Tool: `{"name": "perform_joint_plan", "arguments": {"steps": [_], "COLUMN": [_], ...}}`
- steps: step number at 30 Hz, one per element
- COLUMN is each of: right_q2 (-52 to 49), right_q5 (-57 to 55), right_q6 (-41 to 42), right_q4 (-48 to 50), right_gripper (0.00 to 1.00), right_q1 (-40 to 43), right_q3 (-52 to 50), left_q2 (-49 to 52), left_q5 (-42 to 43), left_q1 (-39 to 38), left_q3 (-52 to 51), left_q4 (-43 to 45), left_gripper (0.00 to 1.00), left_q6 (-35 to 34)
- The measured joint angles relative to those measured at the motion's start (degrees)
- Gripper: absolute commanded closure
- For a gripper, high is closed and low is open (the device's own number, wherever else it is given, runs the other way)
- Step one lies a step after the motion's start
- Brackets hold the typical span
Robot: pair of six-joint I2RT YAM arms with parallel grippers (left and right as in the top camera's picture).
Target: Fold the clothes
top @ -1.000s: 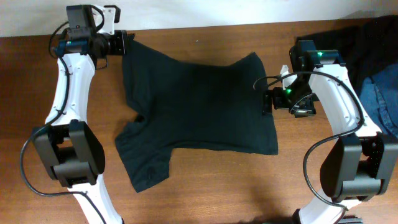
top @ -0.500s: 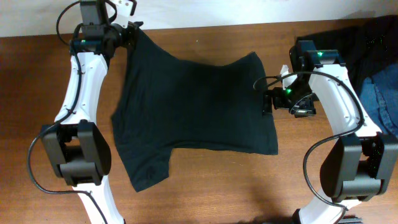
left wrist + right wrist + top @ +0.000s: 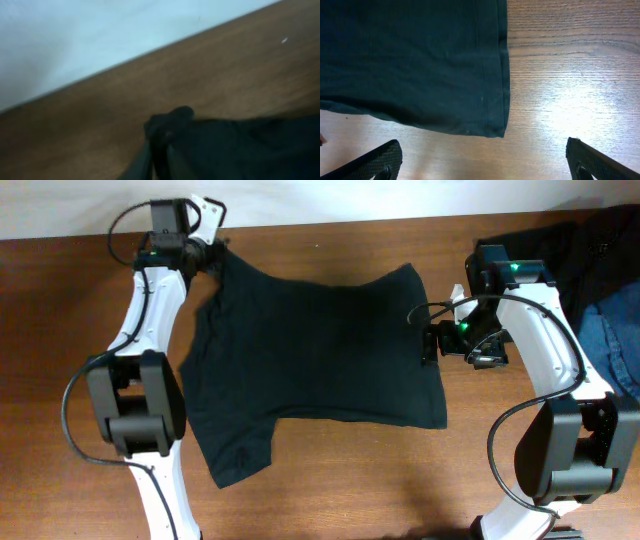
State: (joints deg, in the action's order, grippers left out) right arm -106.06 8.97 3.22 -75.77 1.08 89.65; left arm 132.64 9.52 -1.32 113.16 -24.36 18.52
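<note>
A dark green T-shirt (image 3: pixel 310 350) lies spread on the wooden table (image 3: pixel 350 480). My left gripper (image 3: pixel 212 252) is shut on the shirt's far left corner near the table's back edge; in the left wrist view its fingers (image 3: pixel 157 160) pinch a bunched bit of the cloth (image 3: pixel 167 122). My right gripper (image 3: pixel 432 345) is open and empty just off the shirt's right edge. In the right wrist view its fingertips (image 3: pixel 482 162) straddle bare wood just past the shirt's hem corner (image 3: pixel 495 127).
A pile of dark clothes (image 3: pixel 590 240) and blue denim (image 3: pixel 615 340) lies at the table's back right. A white wall (image 3: pixel 75 40) runs behind the table's back edge.
My left gripper has moved right along the back edge, dragging the shirt's far left corner inward and bunching that side. The right arm has not moved.
</note>
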Motion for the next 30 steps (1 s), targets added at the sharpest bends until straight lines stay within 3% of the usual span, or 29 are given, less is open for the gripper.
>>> {"name": "perform_joint_plan", "arguments": {"steps": [3,7,10,13,15,16,18,20,30], "right_q2": [0.0,0.0,0.0,0.0,0.0,0.0,0.0,0.0,0.0], "right_q5": [0.0,0.0,0.0,0.0,0.0,0.02,0.0,0.0,0.02], "right_q6": [-0.02,0.0,0.0,0.0,0.0,-0.02,0.0,0.0,-0.02], "right_q4": [0.0,0.0,0.0,0.0,0.0,0.0,0.0,0.0,0.0], "right_gripper": [0.01,0.01,0.01,0.01,0.01,0.01,0.01,0.01,0.01], "right_q1": [0.0,0.0,0.0,0.0,0.0,0.0,0.0,0.0,0.0], "right_q3": [0.0,0.0,0.0,0.0,0.0,0.0,0.0,0.0,0.0], "left_q2": [1.6,2.27,2.27,2.27,2.27,2.27,2.27,2.27,2.27], "left_q5": [-0.42,-1.2,-1.62,-1.92,-2.1,-2.12,-2.29,-2.36,-5.6], "left_q1": [0.0,0.13,0.5,0.87,1.05,1.14,1.2,1.2,1.29], "left_q3": [0.0,-0.02,0.48,1.42,2.14,2.32,2.56,2.64,2.69], "left_q4": [0.9,4.37,5.51,3.45,1.6,1.03,-0.26,-2.05,-13.31], "left_gripper": [0.32,0.14,0.13,0.18,0.27,0.38,0.81,0.97,1.0], "left_q6": [0.35,0.28,-0.15,-1.73,-3.06,-3.93,-6.34,-8.57,-13.7]}}
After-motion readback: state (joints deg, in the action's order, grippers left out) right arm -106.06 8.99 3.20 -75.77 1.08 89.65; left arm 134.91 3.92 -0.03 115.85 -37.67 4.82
